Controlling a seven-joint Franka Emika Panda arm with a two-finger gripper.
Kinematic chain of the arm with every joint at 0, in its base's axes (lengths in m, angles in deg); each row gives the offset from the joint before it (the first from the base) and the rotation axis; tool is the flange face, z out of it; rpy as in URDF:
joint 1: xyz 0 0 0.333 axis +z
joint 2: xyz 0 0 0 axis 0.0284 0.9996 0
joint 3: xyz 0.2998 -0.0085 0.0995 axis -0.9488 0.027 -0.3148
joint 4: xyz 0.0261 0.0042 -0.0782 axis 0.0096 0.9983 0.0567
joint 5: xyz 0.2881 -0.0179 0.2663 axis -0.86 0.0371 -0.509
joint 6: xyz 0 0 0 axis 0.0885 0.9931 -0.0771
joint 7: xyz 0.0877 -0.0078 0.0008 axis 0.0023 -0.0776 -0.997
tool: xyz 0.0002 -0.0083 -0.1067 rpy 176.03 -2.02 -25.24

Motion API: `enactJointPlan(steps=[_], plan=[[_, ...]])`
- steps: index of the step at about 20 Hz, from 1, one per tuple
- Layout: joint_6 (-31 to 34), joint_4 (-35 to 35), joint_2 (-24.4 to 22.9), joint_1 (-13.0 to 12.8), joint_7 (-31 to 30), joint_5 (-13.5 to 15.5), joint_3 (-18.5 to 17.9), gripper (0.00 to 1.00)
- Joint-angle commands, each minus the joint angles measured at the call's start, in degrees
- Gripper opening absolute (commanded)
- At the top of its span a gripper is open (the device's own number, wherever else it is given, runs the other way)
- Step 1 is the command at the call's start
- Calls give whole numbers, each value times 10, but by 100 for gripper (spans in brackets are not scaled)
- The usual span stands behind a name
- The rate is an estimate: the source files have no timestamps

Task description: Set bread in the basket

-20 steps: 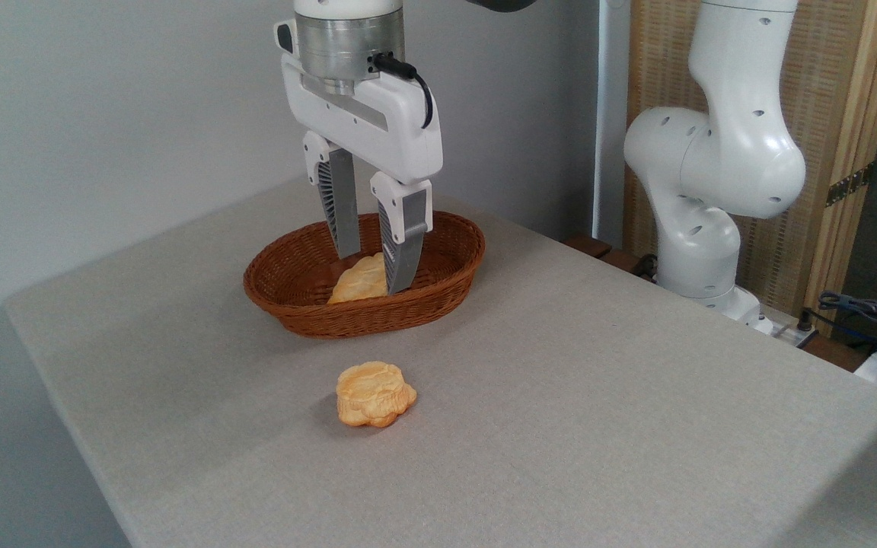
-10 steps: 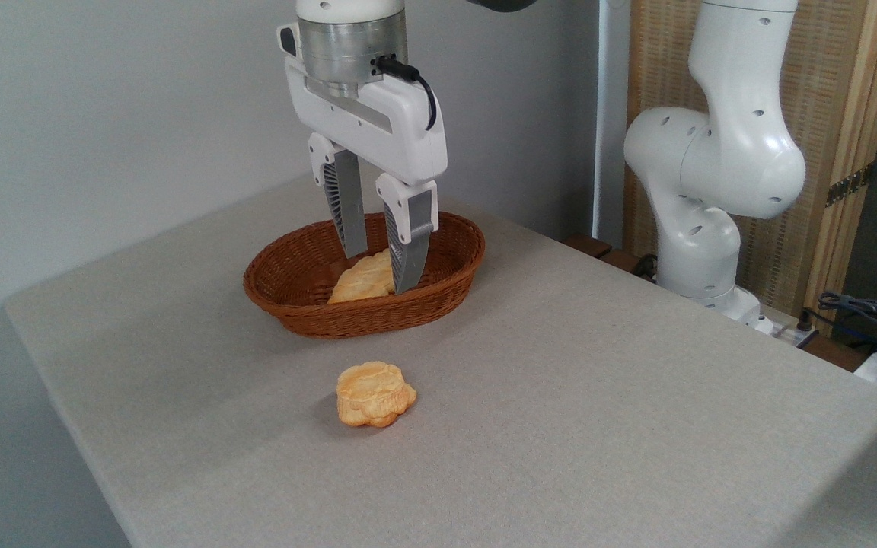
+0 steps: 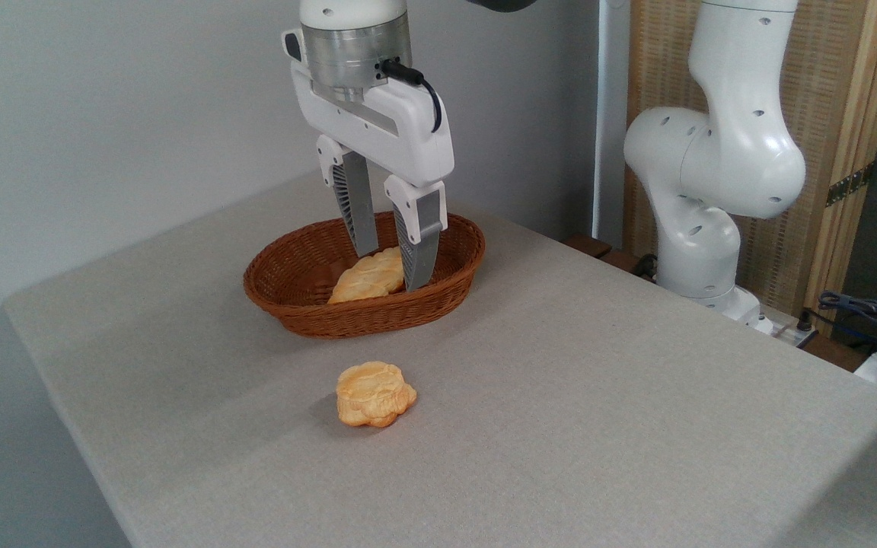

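Yellow braided bread [image 3: 366, 276] is lying inside the brown woven basket [image 3: 298, 262], near its middle. High over it the gripper [image 3: 391, 266] is hanging, and its two grey fingers [image 3: 419, 243] are spread apart, both well above the loaf and the basket, holding nothing. It looks like the loaf is let go and is sitting in the basket on its own. One more piece, the round orange bun [image 3: 374, 393], is sitting on the grey table [image 3: 598, 396] in front of the basket, well apart from it. So about half the job looks done. To do this step well, the arm should be going across to the bun at this height first, so the fingers are not bumping the loaf or catching the basket rim. Next it should be stopping over the bun, keeping the fingers wide, coming down around its lumpy sides, and squeezing softly so it is not slipping out.
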State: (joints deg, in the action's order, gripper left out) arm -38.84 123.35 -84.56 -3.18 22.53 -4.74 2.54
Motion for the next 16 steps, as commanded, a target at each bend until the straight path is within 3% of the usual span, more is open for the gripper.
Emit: enactJointPlan(steps=[1,6,11,16], plan=[[8,-3,2,-5,12,-7,-3,100],[-8,17,5,-7,13,-7,2,100],[-120,87,4,-7,12,-7,1,100],[-182,116,26,-6,14,-7,-2,100]])
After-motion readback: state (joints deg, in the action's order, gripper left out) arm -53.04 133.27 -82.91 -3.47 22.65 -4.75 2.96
